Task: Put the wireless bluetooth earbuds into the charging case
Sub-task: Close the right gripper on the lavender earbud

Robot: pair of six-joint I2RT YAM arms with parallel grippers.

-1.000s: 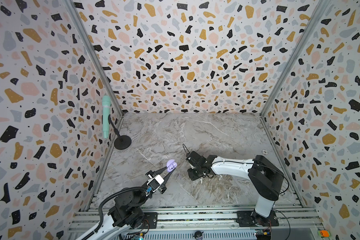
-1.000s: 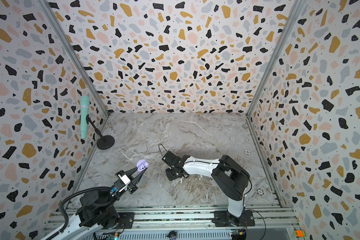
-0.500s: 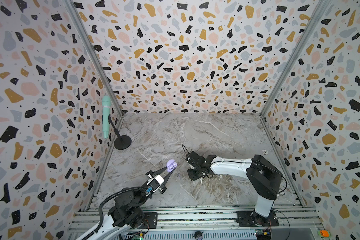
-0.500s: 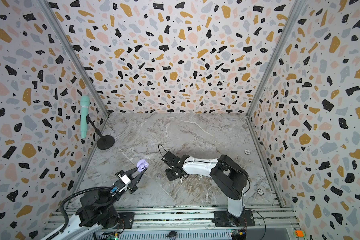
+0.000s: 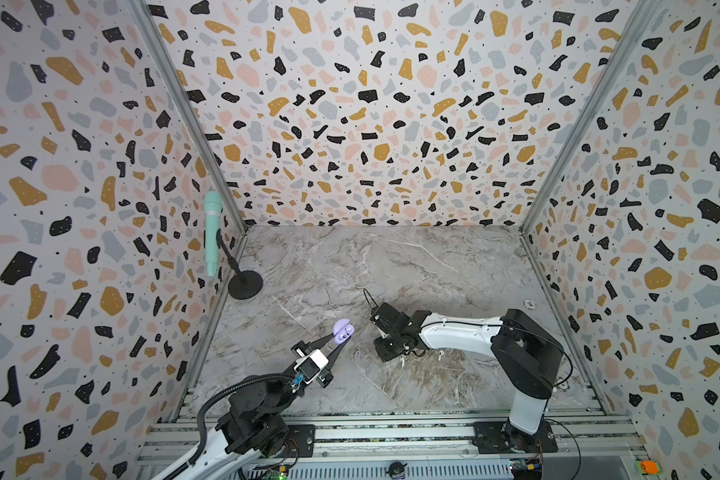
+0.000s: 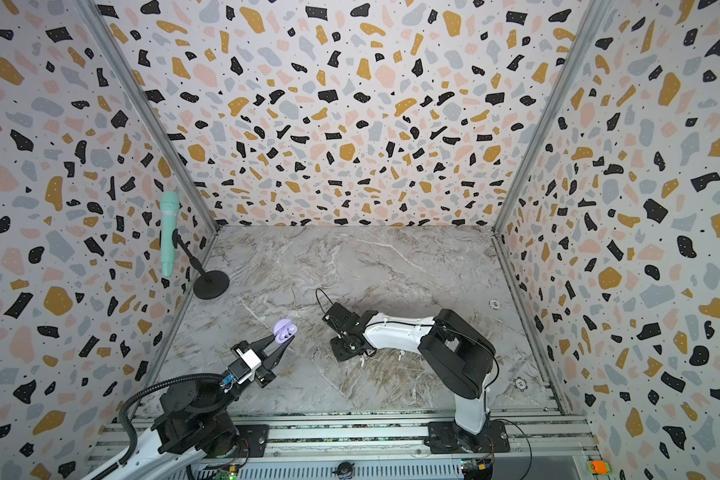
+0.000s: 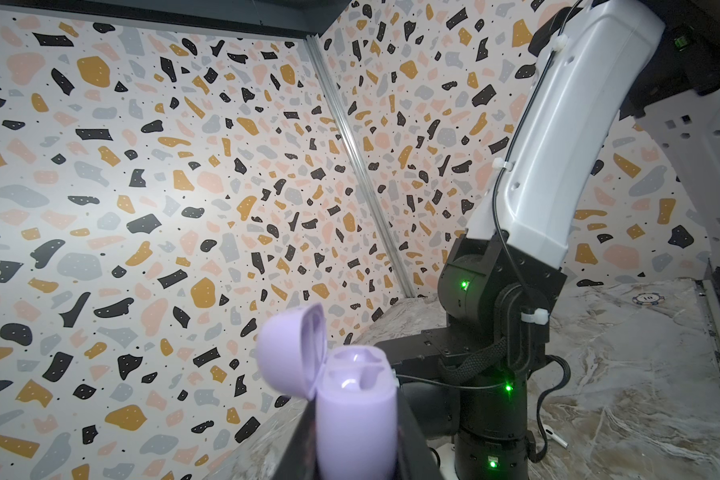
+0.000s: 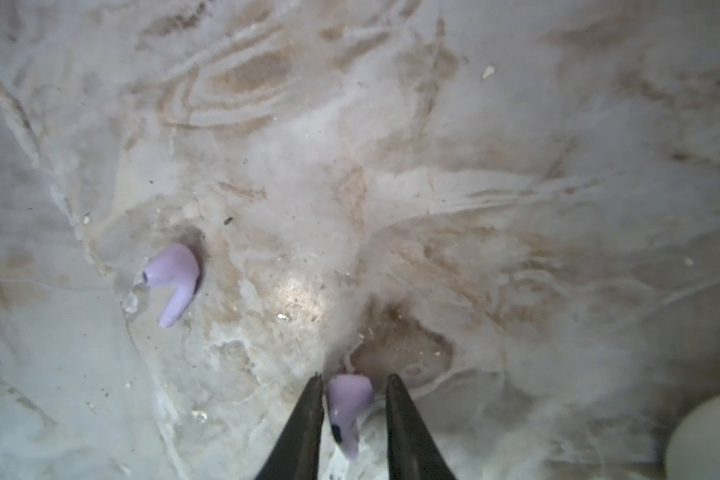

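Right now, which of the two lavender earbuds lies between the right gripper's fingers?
The lavender earbud flanked by both fingers of the right gripper; the other lavender earbud lies alone on the marble, well clear of them.

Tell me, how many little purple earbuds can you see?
2. One purple earbud sits between the right hand's fingers, which stand slightly apart. The other purple earbud lies loose on the table nearby. The right arm could hide more.
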